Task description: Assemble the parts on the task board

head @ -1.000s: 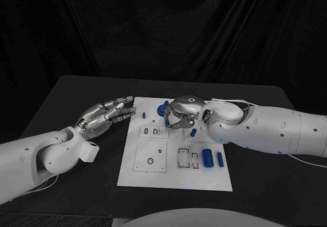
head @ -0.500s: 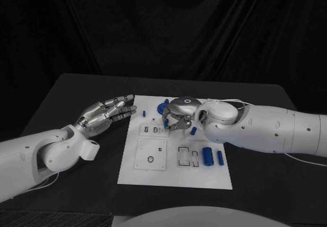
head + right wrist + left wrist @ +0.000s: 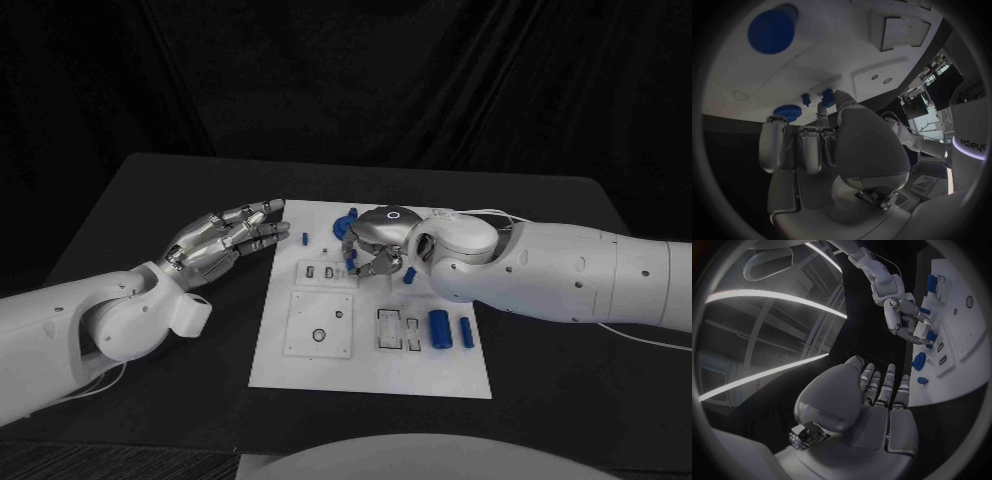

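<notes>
You have the black table (image 3: 144,200) under everything, with the white task board (image 3: 375,370) lying in its middle, long side running away from the robot.

Your right arm (image 3: 577,275) reaches in across the board's far half, and the right hand (image 3: 378,240) hangs fingers-down over that end. In the right wrist view its fingertips (image 3: 824,102) sit right at a small blue part (image 3: 827,95), with a second small blue piece (image 3: 806,98) just beside it; you cannot tell whether the fingers actually pinch the part or only touch it.

Your left hand (image 3: 224,243) hovers over the table just beside the board's left edge, palm flat, fingers stretched out and apart, holding nothing.

On the board, the round blue part (image 3: 338,234) lies at the far end, just to the left of the right hand. Two blue cylinders (image 3: 440,331) lie side by side near the board's right edge, closer to the robot and well apart from both hands. A tiny blue peg (image 3: 306,240) sits near the far left edge, close to the left hand's fingertips.
</notes>
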### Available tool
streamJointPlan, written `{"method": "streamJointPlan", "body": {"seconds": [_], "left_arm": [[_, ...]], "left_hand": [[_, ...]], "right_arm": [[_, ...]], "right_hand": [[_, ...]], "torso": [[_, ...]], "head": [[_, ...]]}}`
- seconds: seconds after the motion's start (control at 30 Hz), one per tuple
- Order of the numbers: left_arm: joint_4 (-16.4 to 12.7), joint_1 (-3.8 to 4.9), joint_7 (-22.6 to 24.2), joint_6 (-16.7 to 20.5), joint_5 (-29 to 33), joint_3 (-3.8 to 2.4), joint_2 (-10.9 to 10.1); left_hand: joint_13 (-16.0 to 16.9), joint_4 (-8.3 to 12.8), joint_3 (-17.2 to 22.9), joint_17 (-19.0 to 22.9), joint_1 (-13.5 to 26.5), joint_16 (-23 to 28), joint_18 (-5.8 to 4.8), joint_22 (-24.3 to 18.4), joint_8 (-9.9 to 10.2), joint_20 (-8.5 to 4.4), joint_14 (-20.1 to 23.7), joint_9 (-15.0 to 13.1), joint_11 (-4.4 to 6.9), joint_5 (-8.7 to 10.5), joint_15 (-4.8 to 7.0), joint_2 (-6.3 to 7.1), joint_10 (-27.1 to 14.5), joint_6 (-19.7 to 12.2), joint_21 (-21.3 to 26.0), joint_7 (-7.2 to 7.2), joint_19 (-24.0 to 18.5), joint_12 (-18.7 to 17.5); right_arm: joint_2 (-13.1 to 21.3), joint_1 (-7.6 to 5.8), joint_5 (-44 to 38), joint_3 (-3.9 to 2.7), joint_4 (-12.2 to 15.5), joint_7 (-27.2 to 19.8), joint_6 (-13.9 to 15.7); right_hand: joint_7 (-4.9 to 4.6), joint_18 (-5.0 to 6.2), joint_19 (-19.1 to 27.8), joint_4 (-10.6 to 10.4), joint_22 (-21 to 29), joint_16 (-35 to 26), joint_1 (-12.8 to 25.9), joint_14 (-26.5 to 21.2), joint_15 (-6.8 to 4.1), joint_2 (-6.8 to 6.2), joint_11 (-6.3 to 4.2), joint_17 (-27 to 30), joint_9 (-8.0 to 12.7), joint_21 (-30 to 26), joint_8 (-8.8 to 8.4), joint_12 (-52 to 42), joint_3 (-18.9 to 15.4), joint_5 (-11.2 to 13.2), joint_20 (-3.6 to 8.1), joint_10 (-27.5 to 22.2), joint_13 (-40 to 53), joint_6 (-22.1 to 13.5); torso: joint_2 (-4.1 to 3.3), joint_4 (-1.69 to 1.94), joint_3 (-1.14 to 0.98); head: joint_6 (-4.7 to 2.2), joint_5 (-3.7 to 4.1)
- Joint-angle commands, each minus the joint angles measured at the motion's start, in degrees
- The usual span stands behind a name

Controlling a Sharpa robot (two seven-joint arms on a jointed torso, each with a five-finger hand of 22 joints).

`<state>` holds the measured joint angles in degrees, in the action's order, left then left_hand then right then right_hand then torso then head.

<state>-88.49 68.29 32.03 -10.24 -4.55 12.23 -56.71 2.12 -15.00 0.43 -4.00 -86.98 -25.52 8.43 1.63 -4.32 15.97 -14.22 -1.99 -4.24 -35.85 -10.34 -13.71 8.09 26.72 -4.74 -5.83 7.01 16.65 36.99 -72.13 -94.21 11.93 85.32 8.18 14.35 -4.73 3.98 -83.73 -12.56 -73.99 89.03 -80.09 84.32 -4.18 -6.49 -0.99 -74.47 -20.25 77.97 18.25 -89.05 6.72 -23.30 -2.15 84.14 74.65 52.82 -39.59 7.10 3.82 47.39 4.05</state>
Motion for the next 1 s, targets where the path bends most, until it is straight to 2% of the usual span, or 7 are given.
{"method": "streamJointPlan", "body": {"seconds": [0.03, 0.23, 0.57, 0.83, 1.0], "left_arm": [[-0.05, -0.06, 0.55, -0.78, 0.05, -0.05, 0.12], [-0.01, -0.06, 0.51, -0.80, 0.05, -0.05, 0.14], [0.09, -0.06, 0.25, -0.88, 0.05, -0.05, 0.25], [0.15, -0.06, 0.11, -0.86, 0.05, -0.05, 0.27], [0.18, -0.06, 0.03, -0.87, 0.05, -0.05, 0.28]], "left_hand": [[0.58, 0.19, 1.91, 0.45, -0.55, -0.82, 1.32, 0.10, -0.57, 0.00, 0.77, -1.04, -0.62, -1.04, -0.08, 0.40, 0.07, 0.05, 0.82, 0.05, 0.03, 1.16], [0.58, 0.19, 1.91, 0.45, -0.55, -0.82, 1.32, 0.10, -0.57, 0.00, 0.77, -1.04, -0.62, -1.04, -0.08, 0.40, 0.07, 0.05, 0.82, 0.05, 0.03, 1.16], [0.57, 0.18, 1.99, 0.46, -0.53, -0.76, 1.32, 0.09, -0.55, 0.00, 0.83, -1.03, -0.63, -1.05, -0.07, 0.44, 0.05, -0.02, 0.85, 0.04, -0.01, 1.14], [0.56, 0.18, 2.02, 0.47, -0.51, -0.72, 1.32, 0.09, -0.53, 0.00, 0.86, -1.02, -0.63, -1.04, -0.07, 0.47, 0.01, -0.10, 0.85, 0.03, -0.01, 1.10], [0.56, 0.18, 2.02, 0.47, -0.51, -0.72, 1.32, 0.09, -0.53, 0.00, 0.86, -1.02, -0.63, -1.04, -0.07, 0.47, 0.01, -0.10, 0.85, 0.03, -0.01, 1.10]], "right_arm": [[-0.23, 0.24, -0.48, -0.02, -0.27, 0.99, -0.85], [-0.49, 0.31, -0.48, -0.02, -0.49, 0.85, -1.08], [-0.60, 0.36, -0.48, -0.02, -0.60, 0.84, -1.80], [-0.60, 0.38, -0.48, -0.02, -0.65, 0.85, -2.31], [-0.62, 0.39, -0.48, -0.02, -0.71, 0.68, -2.35]], "right_hand": [[0.05, -0.76, -0.03, 0.17, -11.67, 0.97, -0.82, 5.68, 0.34, 0.71, 0.63, -15.53, -0.89, -1.67, 0.68, -0.95, 0.41, -1.11, -0.26, 5.86, 15.35, -0.49], [-0.05, -0.76, -0.03, 0.26, -11.66, 0.97, -0.69, 5.68, 0.40, 0.71, 0.69, -15.53, -0.79, -1.71, 0.41, -0.95, 0.45, -0.96, -0.32, 5.86, 15.35, -0.95], [-0.59, -0.60, 0.18, 0.54, -11.48, 0.97, 1.20, 5.68, 0.79, 0.38, 1.11, -15.53, 0.97, -2.58, -2.50, -0.95, 0.00, 4.77, -0.77, 5.86, 15.35, -4.24], [-0.65, -0.56, 0.22, 0.98, -11.44, 0.97, 1.62, 5.68, 0.87, 0.14, 1.18, -15.53, 1.84, -2.88, -3.71, -0.95, -0.48, 8.52, -0.86, 5.86, 15.35, -4.95], [-0.65, -0.47, 0.37, 1.01, -11.33, 0.97, 2.24, 5.68, 0.91, 0.13, 1.20, -15.53, 3.12, -3.41, -5.31, -0.95, -1.06, 11.49, -0.90, 5.86, 15.35, -6.62]], "torso": [[0.01, 0.01, 0.00], [0.01, 0.02, 0.00], [-0.01, 0.01, -0.02], [0.01, -0.02, 0.01], [0.00, -0.03, 0.00]], "head": [[0.03, -0.01], [0.18, 0.01], [0.27, 0.06], [0.30, 0.09], [0.34, 0.10]]}}
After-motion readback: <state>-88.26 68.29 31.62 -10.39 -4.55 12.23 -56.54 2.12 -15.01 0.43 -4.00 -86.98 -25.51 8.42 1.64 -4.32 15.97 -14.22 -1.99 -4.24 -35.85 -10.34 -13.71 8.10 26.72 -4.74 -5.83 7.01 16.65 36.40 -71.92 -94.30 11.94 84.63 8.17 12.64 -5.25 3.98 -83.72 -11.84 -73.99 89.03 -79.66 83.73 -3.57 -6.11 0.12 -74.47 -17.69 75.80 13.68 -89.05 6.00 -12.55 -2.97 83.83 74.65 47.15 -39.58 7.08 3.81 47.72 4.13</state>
